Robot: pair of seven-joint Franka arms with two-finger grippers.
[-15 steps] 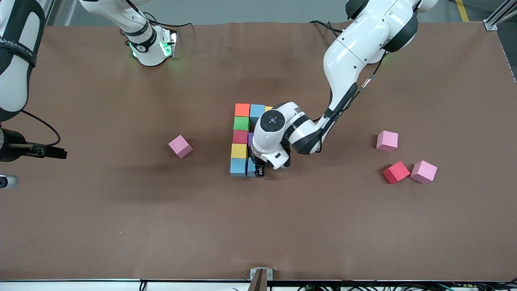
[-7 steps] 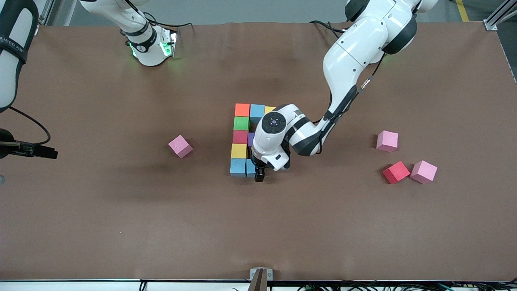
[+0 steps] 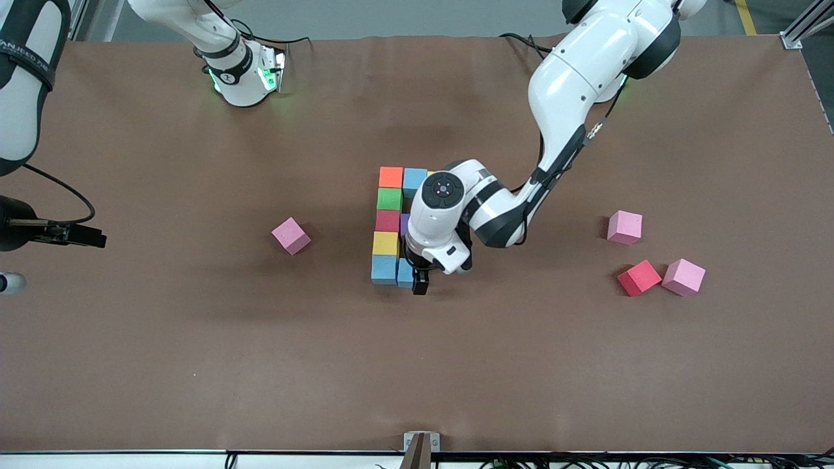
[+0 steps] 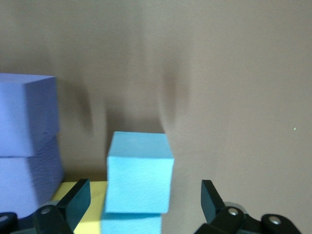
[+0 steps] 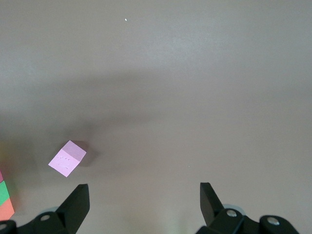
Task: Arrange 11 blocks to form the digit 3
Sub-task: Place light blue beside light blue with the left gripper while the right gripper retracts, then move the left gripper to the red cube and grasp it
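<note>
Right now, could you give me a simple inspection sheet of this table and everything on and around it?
Surface: brown mat, faintly creased.
Job's things: partly built digit 3 of touching cubes at centre; a loose red cube toward the left arm's end.
Clutter: three pink cubes.
Grippers: left gripper open, above a blue cube; right gripper open over bare mat, waiting.
Cables: black cables at the bases.
Surroundings: metal frame, grey floor.

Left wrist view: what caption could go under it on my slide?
Open left gripper above a blue cube set beside purple cubes on the brown table.
</note>
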